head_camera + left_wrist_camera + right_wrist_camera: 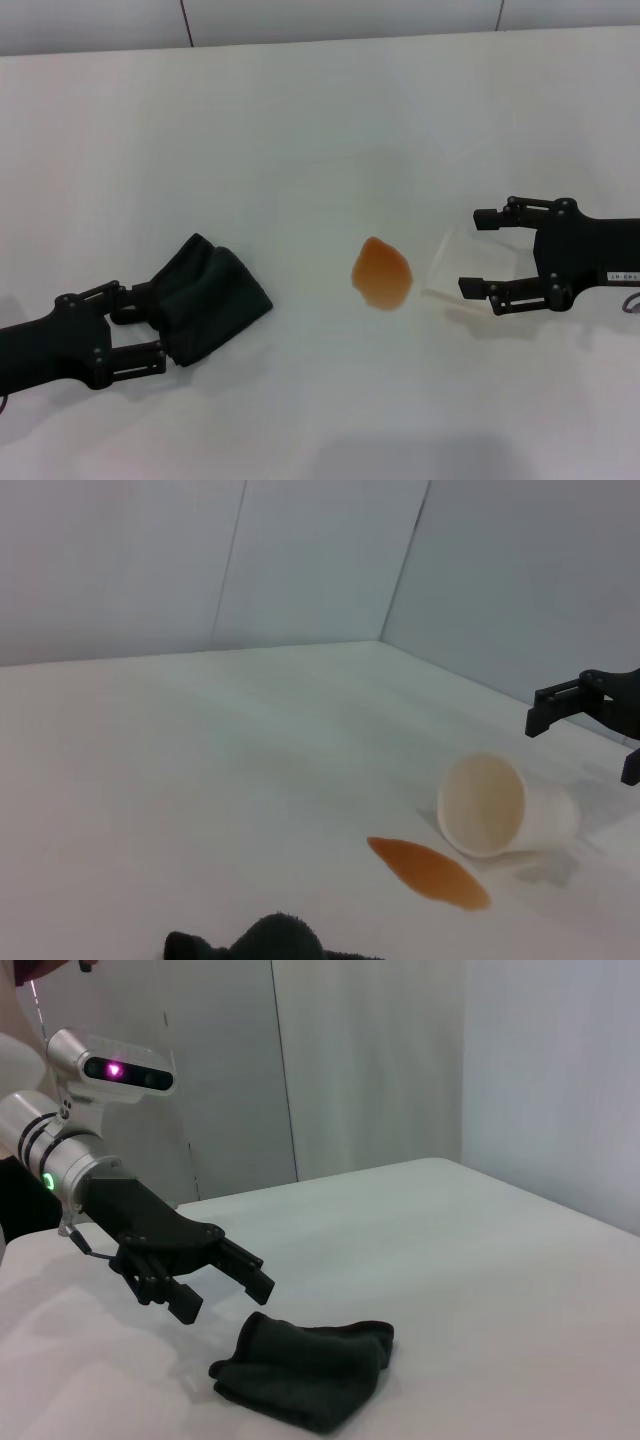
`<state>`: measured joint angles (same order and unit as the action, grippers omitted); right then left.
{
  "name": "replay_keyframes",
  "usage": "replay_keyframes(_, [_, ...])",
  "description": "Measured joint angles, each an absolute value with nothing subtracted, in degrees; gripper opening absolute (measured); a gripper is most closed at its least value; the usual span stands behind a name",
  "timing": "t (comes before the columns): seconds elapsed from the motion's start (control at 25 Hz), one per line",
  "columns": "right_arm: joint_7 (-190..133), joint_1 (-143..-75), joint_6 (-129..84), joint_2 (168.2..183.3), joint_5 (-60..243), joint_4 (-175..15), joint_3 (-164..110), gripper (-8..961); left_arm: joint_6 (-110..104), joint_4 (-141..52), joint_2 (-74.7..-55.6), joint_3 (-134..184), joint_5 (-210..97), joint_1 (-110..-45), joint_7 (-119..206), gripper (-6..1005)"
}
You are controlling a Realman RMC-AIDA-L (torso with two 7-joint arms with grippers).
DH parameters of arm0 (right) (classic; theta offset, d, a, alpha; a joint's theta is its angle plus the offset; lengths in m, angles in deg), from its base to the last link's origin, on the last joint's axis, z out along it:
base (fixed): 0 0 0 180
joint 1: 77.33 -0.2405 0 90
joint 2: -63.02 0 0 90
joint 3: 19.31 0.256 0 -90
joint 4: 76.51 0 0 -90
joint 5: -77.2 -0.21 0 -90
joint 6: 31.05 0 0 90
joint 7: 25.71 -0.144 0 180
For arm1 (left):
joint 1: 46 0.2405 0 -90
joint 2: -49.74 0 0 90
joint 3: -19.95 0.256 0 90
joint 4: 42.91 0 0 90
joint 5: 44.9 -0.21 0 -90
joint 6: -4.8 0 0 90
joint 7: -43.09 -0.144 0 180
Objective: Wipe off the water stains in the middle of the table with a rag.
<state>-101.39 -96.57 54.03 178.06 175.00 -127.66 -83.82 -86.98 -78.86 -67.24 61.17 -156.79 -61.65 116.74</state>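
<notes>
Left gripper [150,330] stands wide open at the rag [212,295], one finger on each side of its near edge, not closed on it. Right gripper [478,250] is also wide open, above the far end of a tipped cup [452,262], and holds nothing. The stain [381,273] lies in the middle of the table [300,120], just beside the cup mouth and apart from the rag. For a good grasp, I judge the left fingers should go deeper over the thick folds before closing, so the cloth does not slip. Then the rag should press flat and cover the whole stain, without pushing the cup.
</notes>
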Motion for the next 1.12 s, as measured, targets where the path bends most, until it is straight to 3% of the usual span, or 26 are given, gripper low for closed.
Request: replay_keyframes(1.12, [-101.39,-96.53,53.8,178.06,175.02,-127.66,-83.88,853,-87.05,-78.86,-67.24,61.17,-156.78,-61.73,116.83,893])
